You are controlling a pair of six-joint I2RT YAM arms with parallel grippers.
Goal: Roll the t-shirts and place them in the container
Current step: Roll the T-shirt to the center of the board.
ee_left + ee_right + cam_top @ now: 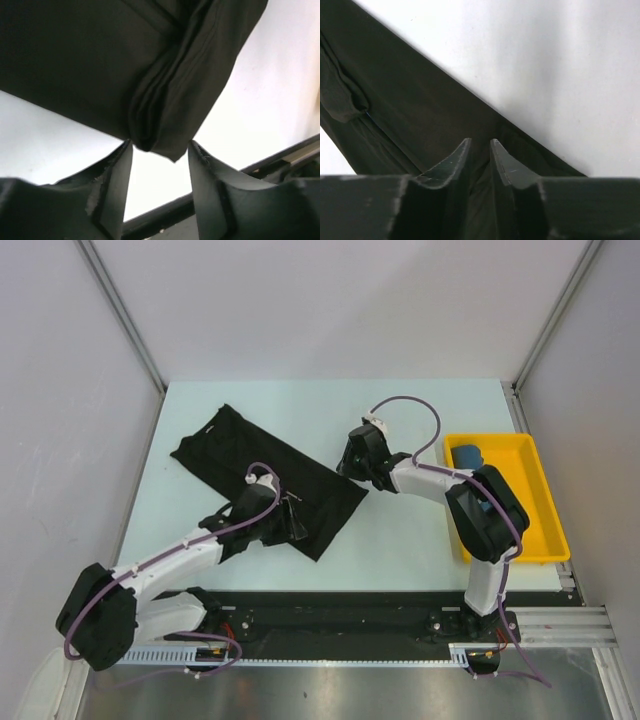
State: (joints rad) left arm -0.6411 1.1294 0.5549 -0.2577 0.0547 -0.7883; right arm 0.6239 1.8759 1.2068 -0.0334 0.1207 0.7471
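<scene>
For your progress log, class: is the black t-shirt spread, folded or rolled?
Folded, not rolled: the black t-shirt lies flat as a long strip, layers stacked at its near corner.

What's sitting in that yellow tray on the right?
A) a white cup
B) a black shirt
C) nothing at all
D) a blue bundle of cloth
D: a blue bundle lies at the far end of the yellow tray, while the black shirt lies outside it.

Overhead view down on table [420, 540], both wrist views close over black t-shirt [310, 485]
</scene>
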